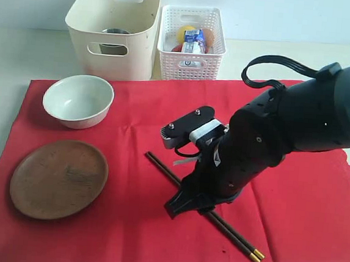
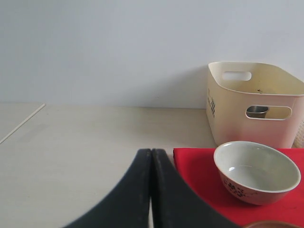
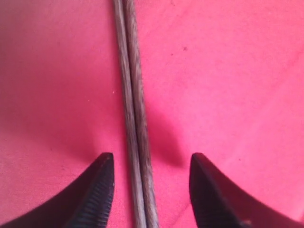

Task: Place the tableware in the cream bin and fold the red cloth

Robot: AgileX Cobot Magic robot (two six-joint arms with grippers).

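Two chopsticks (image 3: 133,118) lie inside the parted right gripper (image 3: 150,161) — its arm (image 1: 298,123) hides their middle.

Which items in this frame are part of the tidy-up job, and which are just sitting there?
Part of the job: bowl, wooden plate, chopsticks with the open right gripper astride them, cup already inside the bin, red cloth.

Just lying about: basket, holding the milk carton and lemon.
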